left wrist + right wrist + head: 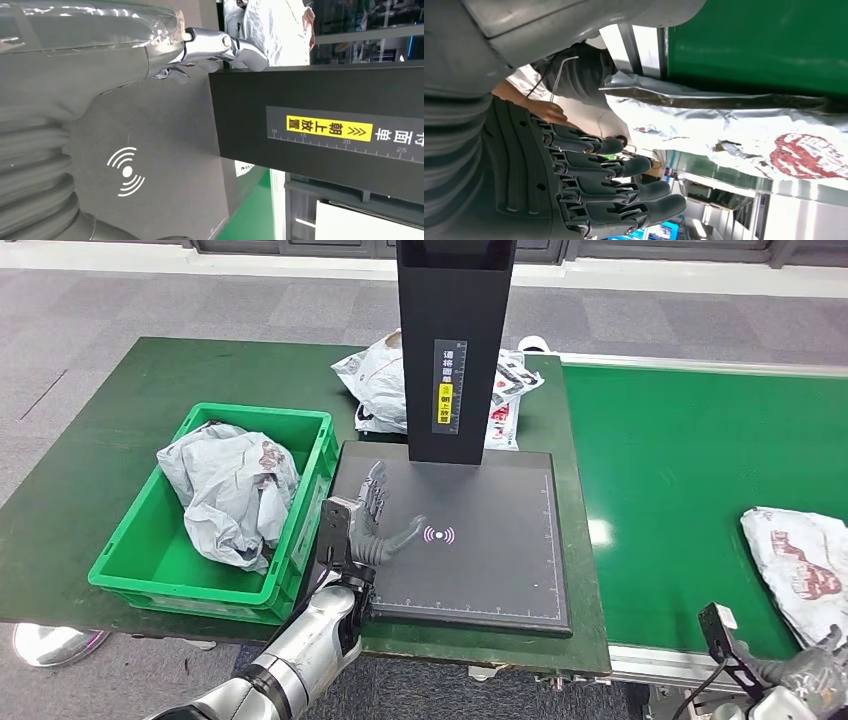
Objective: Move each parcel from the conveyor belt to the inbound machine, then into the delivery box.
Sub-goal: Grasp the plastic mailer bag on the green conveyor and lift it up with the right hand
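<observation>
From the head view we see our left hand (372,525) hovering over the flat black scanning plate of the inbound machine (500,560), fingers spread and holding nothing, just beside the white wireless symbol (439,535). To its left the green plastic delivery box (130,560) holds a crumpled grey plastic parcel (230,490), and behind the machine's black upright column (455,350) lies a white printed parcel bag (375,380) on the dark green table (90,440). On the green conveyor belt (680,460) a white parcel with red print (800,565) sits near the belt's near edge — our right hand (815,670) is just below it at the picture's corner. From the left wrist we look along the grey thumb (220,45) toward the column's yellow label (329,128), nothing in the grasp. From the right wrist the dark fingers (624,165) are extended and apart, empty, close to the silver-white parcel with its red print (809,155) — not touching it.
</observation>
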### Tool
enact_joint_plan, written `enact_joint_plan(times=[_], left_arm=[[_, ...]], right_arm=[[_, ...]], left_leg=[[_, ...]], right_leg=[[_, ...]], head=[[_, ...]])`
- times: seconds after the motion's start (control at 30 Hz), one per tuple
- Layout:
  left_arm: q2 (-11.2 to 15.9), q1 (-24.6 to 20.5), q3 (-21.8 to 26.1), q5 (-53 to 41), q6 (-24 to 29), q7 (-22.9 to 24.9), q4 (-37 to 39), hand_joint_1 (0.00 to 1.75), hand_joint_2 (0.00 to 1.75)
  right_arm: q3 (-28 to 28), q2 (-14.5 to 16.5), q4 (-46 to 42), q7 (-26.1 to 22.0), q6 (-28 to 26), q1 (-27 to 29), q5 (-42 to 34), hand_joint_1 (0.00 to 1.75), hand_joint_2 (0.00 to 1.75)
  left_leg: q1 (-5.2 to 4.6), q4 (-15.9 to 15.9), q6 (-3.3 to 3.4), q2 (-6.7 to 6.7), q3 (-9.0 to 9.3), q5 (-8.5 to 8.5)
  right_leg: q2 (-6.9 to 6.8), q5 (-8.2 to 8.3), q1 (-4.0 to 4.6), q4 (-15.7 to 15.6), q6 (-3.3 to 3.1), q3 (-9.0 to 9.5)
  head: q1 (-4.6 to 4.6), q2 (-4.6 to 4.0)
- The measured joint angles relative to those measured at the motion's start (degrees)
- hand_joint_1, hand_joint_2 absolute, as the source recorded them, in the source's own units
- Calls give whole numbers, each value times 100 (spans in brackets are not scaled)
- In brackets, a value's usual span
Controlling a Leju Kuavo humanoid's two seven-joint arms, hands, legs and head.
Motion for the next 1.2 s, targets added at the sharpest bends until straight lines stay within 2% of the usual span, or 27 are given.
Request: enact_joint_plan(times=[0.23, 1.2], left_arm=[[-30, -3, 0, -162, 117, 28, 24, 0, 175], [-37, -15, 0, -105, 17, 86, 93, 0, 175]], right_arm=[[2, -5, 40, 125, 113, -40, 48, 0, 175], [4, -67, 74, 72, 523, -3, -85, 0, 175]], left_leg=[[0, 0, 0, 0, 0, 0], [0, 0, 0, 1, 1, 0]], right_leg=[[0, 0, 0, 0, 0, 0], [1, 0, 0, 0, 0, -1]], head=[[0, 0], [0, 0]])
